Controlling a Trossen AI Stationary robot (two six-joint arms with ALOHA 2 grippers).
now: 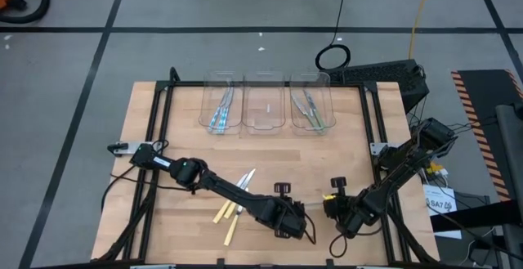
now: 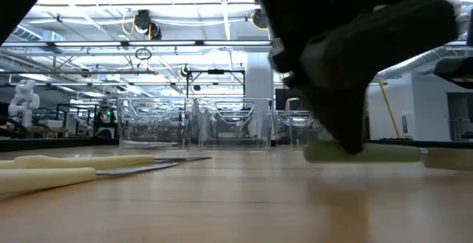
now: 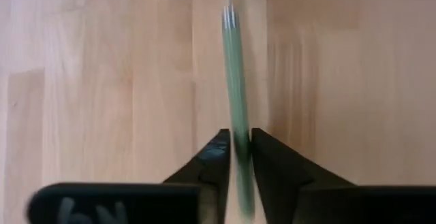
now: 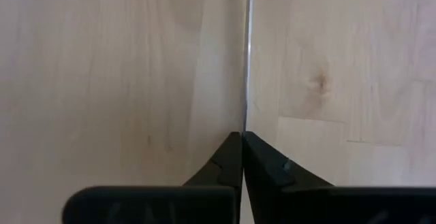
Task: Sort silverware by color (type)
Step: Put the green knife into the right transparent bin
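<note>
Left gripper (image 3: 235, 157) pinching a green-handled utensil (image 3: 235, 94) low over the table (image 1: 163, 138). Right gripper (image 4: 242, 149) pressed together beside it, near front edge.

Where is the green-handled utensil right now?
The green-handled utensil is clamped in the left hand, low over the table's near edge, between the three yellow-handled utensils and the right hand.

Little could be read. A white label (image 1: 441, 203) beside the surface (image 1: 147, 122), near the right arm's base, bore dark characters that looked like "SA7", though not with certainty. Pale marks showed on the left wrist's dark housing (image 3: 116, 203) but were too blurred to make out.
</note>
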